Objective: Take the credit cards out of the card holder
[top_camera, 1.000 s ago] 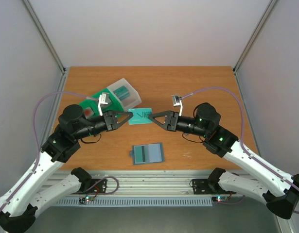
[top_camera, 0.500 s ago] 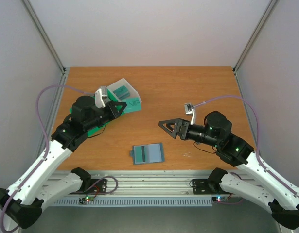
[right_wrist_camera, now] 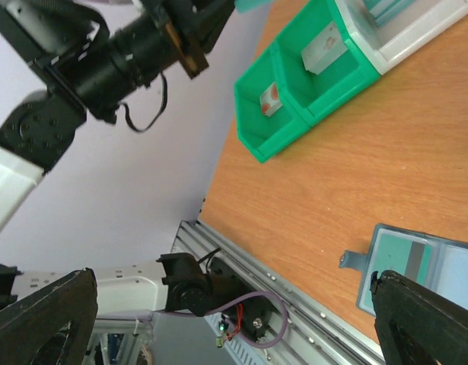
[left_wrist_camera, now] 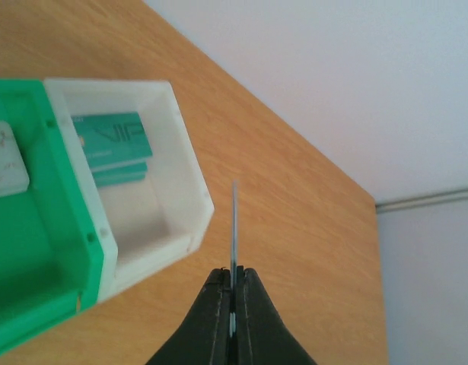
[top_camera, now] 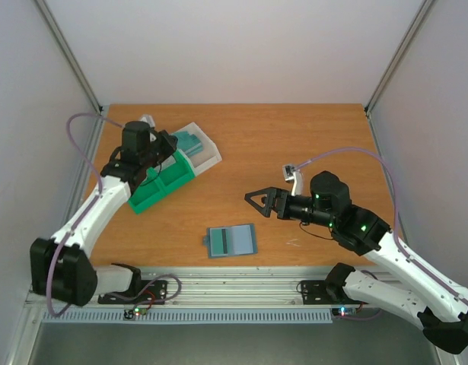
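White left arm [top_camera: 97, 209] stretches over the green tray [top_camera: 154, 190], jaws pinching a card [left_wrist_camera: 234, 220].

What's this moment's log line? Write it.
left gripper: shut on teal card, near white bin | right gripper: open, empty | card holder: on table

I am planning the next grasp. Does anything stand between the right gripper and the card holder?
Nothing visible does. The open right gripper is near the card holder, with only bare table between them. The green tray lies far off to the left.
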`<state>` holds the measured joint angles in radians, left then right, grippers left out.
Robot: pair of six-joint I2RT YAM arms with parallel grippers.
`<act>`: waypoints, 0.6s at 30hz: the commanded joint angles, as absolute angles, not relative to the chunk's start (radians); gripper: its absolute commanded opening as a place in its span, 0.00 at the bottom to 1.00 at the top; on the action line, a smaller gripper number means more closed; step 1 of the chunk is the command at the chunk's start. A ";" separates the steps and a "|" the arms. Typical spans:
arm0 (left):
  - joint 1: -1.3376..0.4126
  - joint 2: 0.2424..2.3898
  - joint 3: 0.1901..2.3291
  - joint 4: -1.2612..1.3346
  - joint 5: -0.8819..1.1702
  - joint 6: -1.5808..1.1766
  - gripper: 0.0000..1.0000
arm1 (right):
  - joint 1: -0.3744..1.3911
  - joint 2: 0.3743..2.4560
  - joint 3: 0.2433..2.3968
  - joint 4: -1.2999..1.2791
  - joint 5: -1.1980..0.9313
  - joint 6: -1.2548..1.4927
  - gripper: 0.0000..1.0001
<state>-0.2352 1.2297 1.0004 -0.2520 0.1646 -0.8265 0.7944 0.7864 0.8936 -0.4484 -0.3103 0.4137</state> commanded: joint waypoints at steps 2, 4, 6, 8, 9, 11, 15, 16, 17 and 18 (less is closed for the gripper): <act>-0.195 1.396 1.117 -0.109 0.119 -0.828 0.00 | 0.788 0.803 0.936 -0.473 -0.299 0.388 0.98; -0.185 1.455 1.133 -0.070 0.106 -0.845 0.00 | 0.788 0.804 0.936 -0.485 -0.294 0.382 0.99; -0.181 1.517 1.150 -0.042 0.085 -0.857 0.00 | 0.788 0.805 0.939 -0.506 -0.280 0.376 0.99; -0.176 1.578 1.182 -0.033 0.078 -0.859 0.00 | 0.789 0.804 0.939 -0.524 -0.270 0.373 0.99; -0.172 1.613 1.204 -0.035 0.085 -0.860 0.00 | 0.788 0.804 0.939 -0.528 -0.266 0.373 0.98; -0.165 1.674 1.244 -0.040 0.096 -0.869 0.00 | 0.788 0.804 0.939 -0.536 -0.258 0.370 0.98; -0.164 1.762 1.296 -0.045 0.081 -0.887 0.00 | 0.788 0.805 0.942 -0.542 -0.235 0.362 0.99; -0.164 1.783 1.311 -0.051 0.079 -0.890 0.00 | 0.788 0.807 0.944 -0.544 -0.230 0.358 0.99; -0.164 1.802 1.324 -0.057 0.078 -0.890 0.01 | 0.788 0.810 0.948 -0.545 -0.228 0.356 0.99; -0.164 1.819 1.335 -0.063 0.078 -0.891 0.00 | 0.788 0.812 0.953 -0.547 -0.226 0.350 0.98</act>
